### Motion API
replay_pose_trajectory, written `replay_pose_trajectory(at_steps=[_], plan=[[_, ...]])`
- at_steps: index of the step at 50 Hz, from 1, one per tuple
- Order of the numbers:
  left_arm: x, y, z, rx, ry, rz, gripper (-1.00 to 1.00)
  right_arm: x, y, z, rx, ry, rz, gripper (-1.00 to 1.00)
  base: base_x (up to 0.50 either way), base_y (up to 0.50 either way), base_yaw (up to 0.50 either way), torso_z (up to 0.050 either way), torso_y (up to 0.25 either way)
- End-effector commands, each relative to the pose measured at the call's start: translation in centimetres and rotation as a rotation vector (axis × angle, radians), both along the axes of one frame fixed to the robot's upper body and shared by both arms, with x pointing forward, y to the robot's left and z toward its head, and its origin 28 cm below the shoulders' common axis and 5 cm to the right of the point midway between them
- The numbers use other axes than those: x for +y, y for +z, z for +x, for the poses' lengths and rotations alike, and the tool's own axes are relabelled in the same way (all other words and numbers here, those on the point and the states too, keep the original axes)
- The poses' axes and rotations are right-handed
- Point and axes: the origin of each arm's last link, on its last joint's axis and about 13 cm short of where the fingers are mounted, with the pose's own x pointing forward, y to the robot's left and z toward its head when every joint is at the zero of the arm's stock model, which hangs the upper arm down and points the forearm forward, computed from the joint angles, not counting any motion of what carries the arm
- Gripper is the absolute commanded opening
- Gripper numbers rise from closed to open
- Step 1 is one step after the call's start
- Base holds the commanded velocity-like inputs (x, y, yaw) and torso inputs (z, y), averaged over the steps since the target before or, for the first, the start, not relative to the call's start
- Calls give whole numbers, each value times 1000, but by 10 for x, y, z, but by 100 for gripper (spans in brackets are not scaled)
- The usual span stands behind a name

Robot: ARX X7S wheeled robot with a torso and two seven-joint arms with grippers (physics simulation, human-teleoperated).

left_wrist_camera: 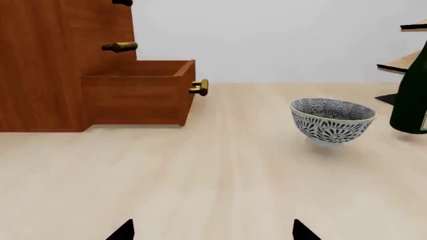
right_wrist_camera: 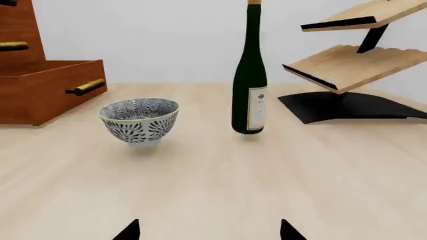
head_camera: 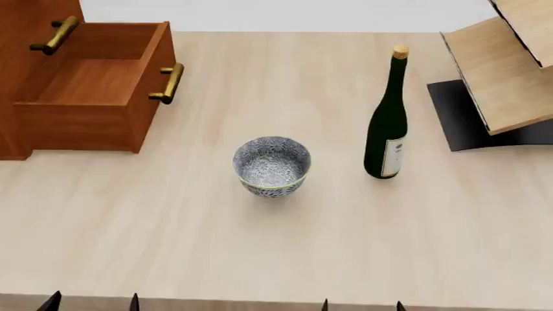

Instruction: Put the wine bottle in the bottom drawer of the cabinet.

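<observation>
Already pulled open, the bottom drawer [head_camera: 82, 84] of the cabinet [left_wrist_camera: 47, 65] waits empty while the wine bottle [head_camera: 387, 123] stands upright on the worktop [head_camera: 276, 246], just beside a patterned bowl [head_camera: 271, 165] and on the bowl's far side from the drawer, near a pale wooden rack [head_camera: 506, 71]. Both the right pincer [right_wrist_camera: 209, 232] and the left pincer [left_wrist_camera: 213, 232] hang back at the worktop's near edge, spread and holding nothing. A sound first move looks to be the right arm closing low on the bottle's body, below the neck, then carrying it around the bowl rather than over it.
</observation>
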Motion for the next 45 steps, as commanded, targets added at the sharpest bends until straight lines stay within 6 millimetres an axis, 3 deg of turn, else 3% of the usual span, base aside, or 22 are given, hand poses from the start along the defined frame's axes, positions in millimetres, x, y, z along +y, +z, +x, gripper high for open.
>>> replay_pose_trajectory(at_steps=[1, 25, 45], plan=[[0, 0, 0, 0, 0, 0, 100, 0, 0, 0, 0, 0, 0, 100, 0, 0, 0, 0, 0], [0, 2, -3, -8, -18, -9, 100, 2, 1, -2, -15, -10, -48, 100, 0, 0, 0, 0, 0], [0, 3, -5, -15, -8, 6, 100, 3, 0, -3, -17, 9, -87, 100, 0, 0, 0, 50, 0]])
